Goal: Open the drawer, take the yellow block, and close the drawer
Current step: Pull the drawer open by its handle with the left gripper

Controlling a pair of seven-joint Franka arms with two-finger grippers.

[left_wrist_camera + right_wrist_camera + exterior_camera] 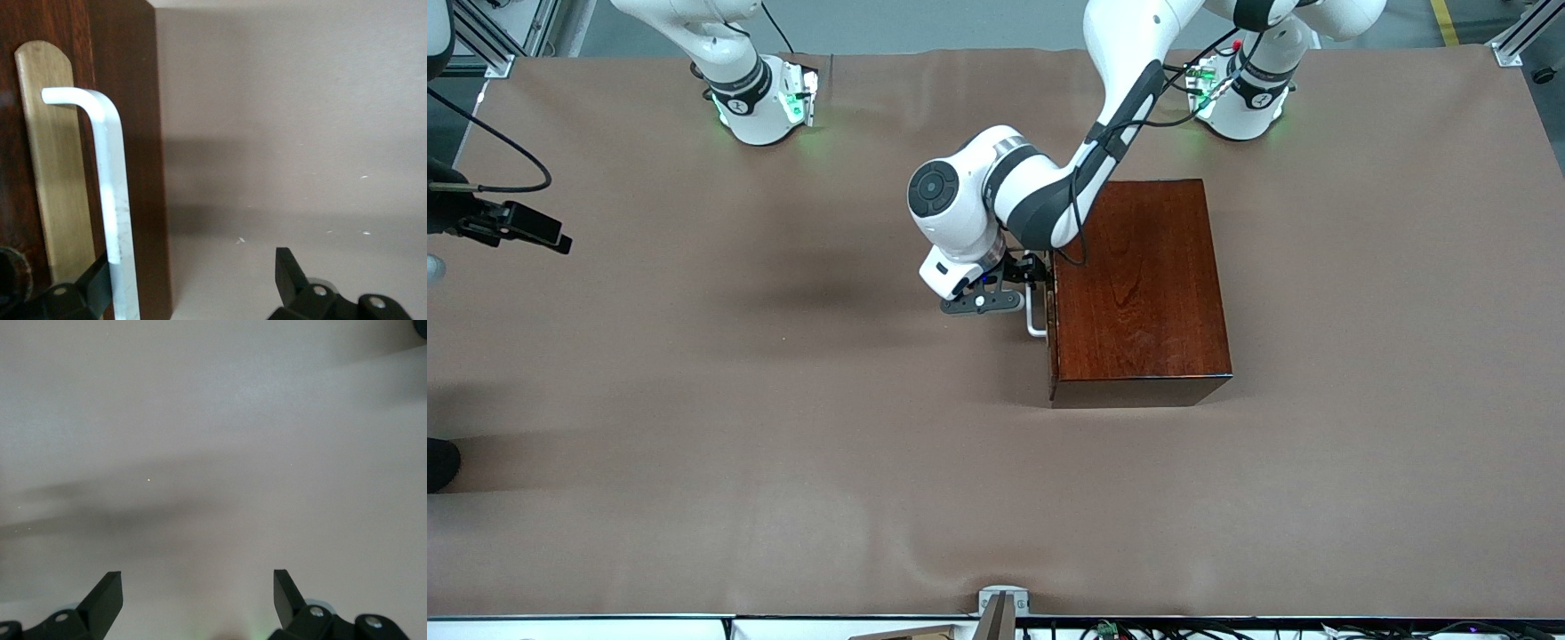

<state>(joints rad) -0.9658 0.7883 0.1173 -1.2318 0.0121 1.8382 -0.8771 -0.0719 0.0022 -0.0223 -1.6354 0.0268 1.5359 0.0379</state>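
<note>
The dark reddish-brown wooden box (1143, 284) stands on the table toward the left arm's end. Its drawer (1052, 342) is shut, its front facing the right arm's end, with the white loop handle (1035, 318) on it. My left gripper (1037, 276) is open at the handle. In the left wrist view the handle (112, 200) runs between the fingers of the left gripper (193, 270), close against one finger (92, 285). The yellow block is hidden. My right gripper (198, 587) is open and empty over bare table; the right arm waits.
A pale wooden plate (52, 167) backs the handle on the drawer front. The brown table cover (783, 427) spreads wide on all sides of the box. My black right gripper with a cable (511, 224) is held high over the table at the right arm's end.
</note>
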